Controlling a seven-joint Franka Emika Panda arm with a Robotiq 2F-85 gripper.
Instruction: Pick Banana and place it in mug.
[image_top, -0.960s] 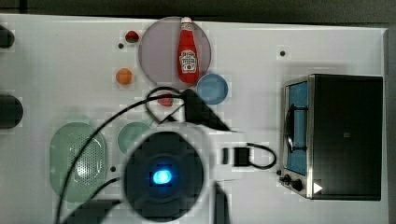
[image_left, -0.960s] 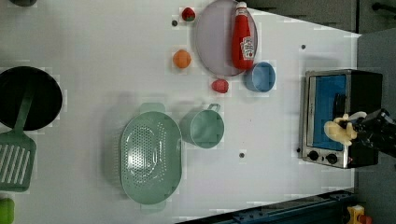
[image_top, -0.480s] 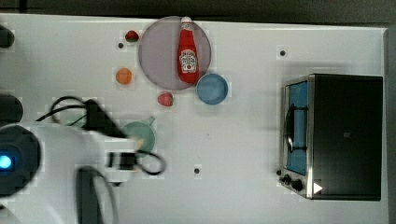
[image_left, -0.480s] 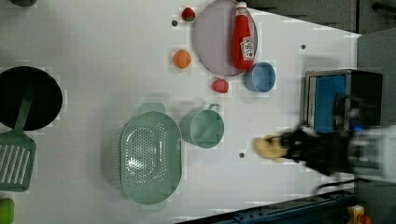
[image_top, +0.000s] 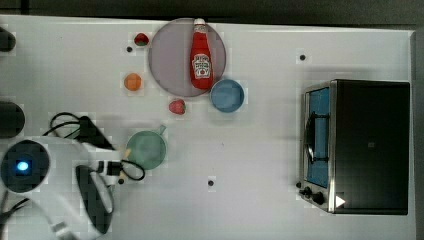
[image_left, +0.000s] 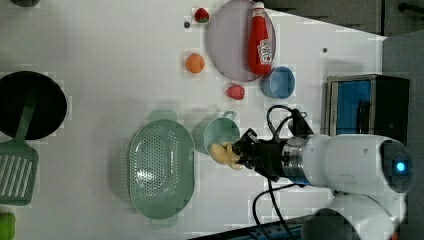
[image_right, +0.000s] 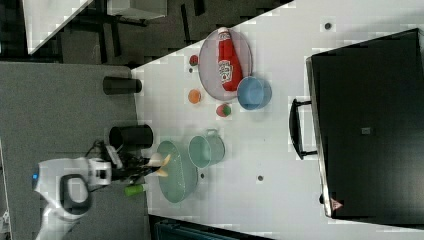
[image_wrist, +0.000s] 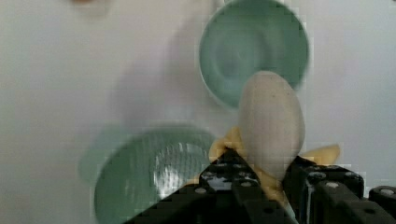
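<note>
We see the arm has swung across the counter (image_left: 100, 60) since a second ago: then, in the left view, it held the banana in front of the toaster oven (image_left: 367, 102); now its pincer (image_left: 240, 155) sits at the mug's five o'clock. The pincer is closed on the banana (image_left: 225, 154), a pale peeled toy whose tip overlaps the mug's rim. The mug (image_left: 216, 135), basket, plate and fruit have not shifted.

In the left view, open counter lies at the mug's nine to twelve o'clock, and a bare strip runs along the counter's near edge under the arm.

Around the mug in the left view: the pale green basket (image_left: 161, 167) just beside it at eight o'clock, a red strawberry (image_left: 235, 92) at one o'clock, the blue bowl (image_left: 278, 82) beyond that, an orange ball (image_left: 194, 63) at twelve o'clock. A ketchup bottle (image_left: 262, 40) lies on a grey plate (image_left: 227, 45). The wrist view shows the banana (image_wrist: 272, 123) in front of the mug's mouth (image_wrist: 254, 51).
</note>
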